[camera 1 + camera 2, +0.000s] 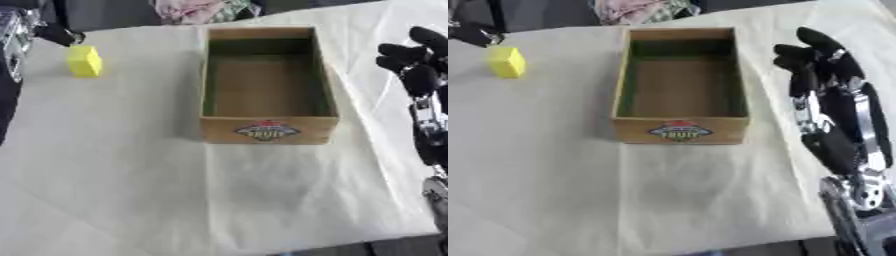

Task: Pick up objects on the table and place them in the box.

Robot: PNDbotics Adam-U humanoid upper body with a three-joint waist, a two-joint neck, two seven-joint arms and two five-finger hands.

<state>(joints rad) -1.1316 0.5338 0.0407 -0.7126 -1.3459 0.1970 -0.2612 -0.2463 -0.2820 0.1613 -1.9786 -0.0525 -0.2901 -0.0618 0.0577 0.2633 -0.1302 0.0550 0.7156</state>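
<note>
one yellow block (85, 61) on the table (131, 175), far left of the box (267, 85). right hand (833, 125) open, fingers up, beside box. left hand (57, 34) above block, fingers unclear.

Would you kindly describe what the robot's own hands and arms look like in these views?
The right hand has black, rounded fingers with silver metal links and joints between them, on a black and silver wrist. Of the left hand only a black part and a silver, shiny arm section show at the upper left edge.
</note>
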